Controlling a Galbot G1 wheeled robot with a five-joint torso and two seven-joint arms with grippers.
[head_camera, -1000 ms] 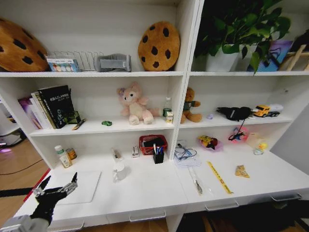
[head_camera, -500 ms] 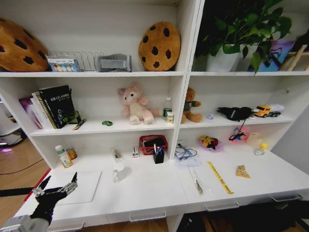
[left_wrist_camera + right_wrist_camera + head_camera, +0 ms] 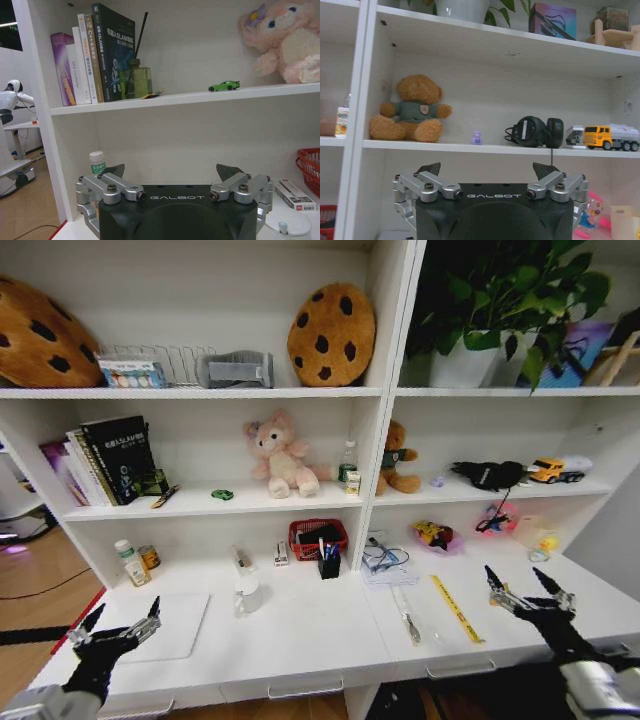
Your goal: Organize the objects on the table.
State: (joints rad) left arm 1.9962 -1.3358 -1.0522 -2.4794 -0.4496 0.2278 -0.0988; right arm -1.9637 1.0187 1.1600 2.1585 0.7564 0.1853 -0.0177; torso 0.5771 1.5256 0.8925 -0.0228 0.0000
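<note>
The long white table (image 3: 300,635) carries a silver laptop (image 3: 170,625) lying flat at the left, with my open left gripper (image 3: 125,613) just in front of its near edge. Behind the laptop stand two small bottles (image 3: 130,563). A black pen cup (image 3: 328,564) sits mid-table, and a pen (image 3: 405,615) lies right of centre. The tiny green toy car (image 3: 221,495) is on the shelf above, as the left wrist view also shows (image 3: 224,86). My right gripper (image 3: 515,582) hovers open and holding nothing above the table's right end. Both wrist views show spread fingers (image 3: 114,171) (image 3: 429,170).
A red basket (image 3: 317,537), a white mug (image 3: 246,595), a yellow ruler (image 3: 455,607) and a pink bowl (image 3: 433,535) also stand on the table. The shelves hold books (image 3: 110,460), a pink plush (image 3: 280,455), a teddy bear (image 3: 412,110), headphones (image 3: 535,131) and a yellow truck (image 3: 612,136).
My right arm has risen into the head view at the lower right, with its gripper open. The left arm has stayed where it was.
</note>
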